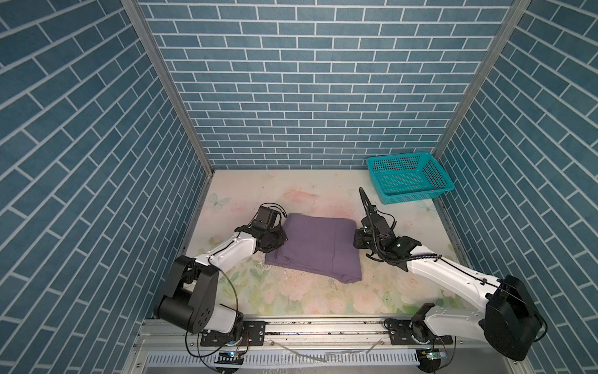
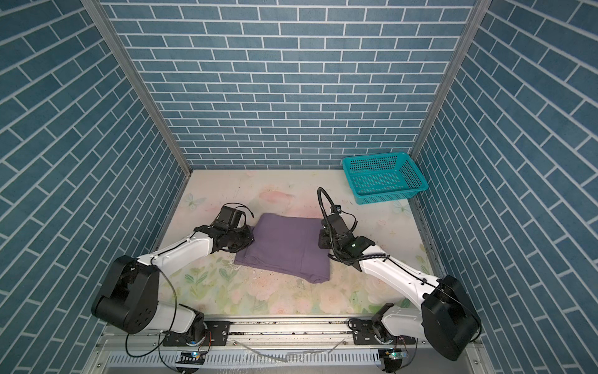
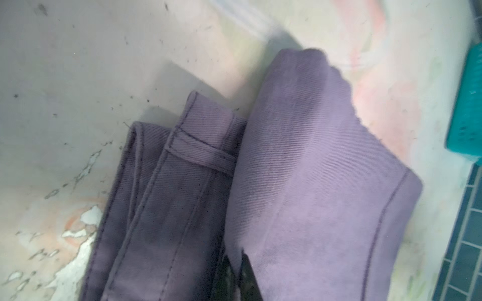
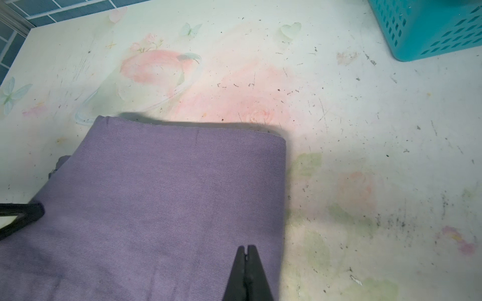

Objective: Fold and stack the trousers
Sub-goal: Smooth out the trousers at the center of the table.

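left pincer [image 3: 236,263] pinches trousers [image 1: 312,247] edge, right pincer [image 4: 246,250] closed opposite, open table [image 1: 291,194] around.

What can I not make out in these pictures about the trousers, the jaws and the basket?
- The left jaws: in both top views the left arm's wrist hides them; in the left wrist view the picture edge cuts them, so a pinch on the trousers is unclear.
- The trousers' lower layers: covered by the top fold in both top views.
- The basket: cut by the edge in both wrist views.
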Robot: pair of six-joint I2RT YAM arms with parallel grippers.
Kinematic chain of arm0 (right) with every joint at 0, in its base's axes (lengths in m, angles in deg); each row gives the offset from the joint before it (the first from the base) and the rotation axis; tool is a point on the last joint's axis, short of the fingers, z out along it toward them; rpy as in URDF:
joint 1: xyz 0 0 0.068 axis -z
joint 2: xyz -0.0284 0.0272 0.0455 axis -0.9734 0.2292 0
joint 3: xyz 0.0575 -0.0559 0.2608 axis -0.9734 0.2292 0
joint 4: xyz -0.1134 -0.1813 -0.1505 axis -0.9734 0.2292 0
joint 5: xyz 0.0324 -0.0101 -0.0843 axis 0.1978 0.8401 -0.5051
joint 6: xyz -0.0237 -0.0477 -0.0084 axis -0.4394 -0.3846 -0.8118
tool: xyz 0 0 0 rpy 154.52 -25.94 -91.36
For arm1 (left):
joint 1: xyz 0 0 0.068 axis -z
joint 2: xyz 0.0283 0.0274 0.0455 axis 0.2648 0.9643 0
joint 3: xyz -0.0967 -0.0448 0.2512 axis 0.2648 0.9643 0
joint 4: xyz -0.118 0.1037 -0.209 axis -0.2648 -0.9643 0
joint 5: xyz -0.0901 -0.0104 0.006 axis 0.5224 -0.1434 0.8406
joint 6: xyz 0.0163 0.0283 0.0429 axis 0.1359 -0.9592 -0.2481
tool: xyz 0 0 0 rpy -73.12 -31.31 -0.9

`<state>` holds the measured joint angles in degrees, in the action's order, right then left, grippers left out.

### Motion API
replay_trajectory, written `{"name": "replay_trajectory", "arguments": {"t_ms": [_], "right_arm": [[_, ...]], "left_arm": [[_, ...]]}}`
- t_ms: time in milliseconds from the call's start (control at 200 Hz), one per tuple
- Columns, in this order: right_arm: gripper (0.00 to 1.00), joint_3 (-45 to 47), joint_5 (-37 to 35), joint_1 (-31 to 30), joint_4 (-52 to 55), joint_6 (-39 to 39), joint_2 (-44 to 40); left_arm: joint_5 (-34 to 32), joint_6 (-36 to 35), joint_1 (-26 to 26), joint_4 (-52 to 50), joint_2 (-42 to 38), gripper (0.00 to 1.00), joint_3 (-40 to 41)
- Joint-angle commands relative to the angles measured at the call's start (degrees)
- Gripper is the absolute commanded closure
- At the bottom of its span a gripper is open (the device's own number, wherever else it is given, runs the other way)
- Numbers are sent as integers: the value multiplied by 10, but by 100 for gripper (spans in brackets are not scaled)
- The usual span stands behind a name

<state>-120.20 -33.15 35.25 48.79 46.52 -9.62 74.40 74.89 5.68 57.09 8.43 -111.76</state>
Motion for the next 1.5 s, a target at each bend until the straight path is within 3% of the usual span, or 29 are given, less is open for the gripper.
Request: {"name": "replay_trajectory", "arguments": {"t_ms": [0, 205, 415, 495, 525, 545, 575, 660, 810, 885, 1035, 1150, 1220, 1330, 1495], "right_arm": [[98, -16, -8, 4, 14, 21, 2], [98, -11, 0, 5, 6, 25, 3], [98, -10, 4, 5, 9, 23, 2], [98, -5, 9, 5, 13, 23, -2], [98, -2, 9, 5, 12, 23, -4], [98, 1, 7, 5, 11, 23, -5], [97, 4, 5, 6, 11, 22, -7], [97, 12, 3, 6, 13, 22, -8], [97, 19, 15, 6, -2, 22, 6], [100, 7, 36, 8, -10, 17, 27], [100, -22, 196, 7, -72, -24, 82], [100, -55, 296, 6, -95, -20, 144], [100, -58, 340, 2, -115, -18, 174], [100, -47, 354, -5, -119, -13, 210], [100, 27, 306, -5, -118, 5, 208]], "left_arm": [[-20, 0, 6, -62, -68, 100, -41], [-102, -9, 8, -137, -157, 99, -31], [-136, -4, -15, -80, -107, 99, 58], [-126, 3, -62, -82, -73, 77, 81], [-121, 4, -79, -83, -67, 61, 86], [-120, 7, -88, -87, -68, 45, 87], [-122, 7, -96, -90, -76, 31, 89], [-150, -5, -98, -117, -114, 22, 67], [-161, -18, -95, -153, -165, 26, 19], [-151, -21, -80, -147, -166, 40, 0], [-139, -18, -17, -126, -115, 64, -37], [-111, -8, 16, -84, -60, 74, -37], [-94, 6, 24, -68, -29, 77, -28], [-54, 34, 25, -24, -7, 80, 17], [-63, 56, 24, -13, -6, 76, 82]]}}
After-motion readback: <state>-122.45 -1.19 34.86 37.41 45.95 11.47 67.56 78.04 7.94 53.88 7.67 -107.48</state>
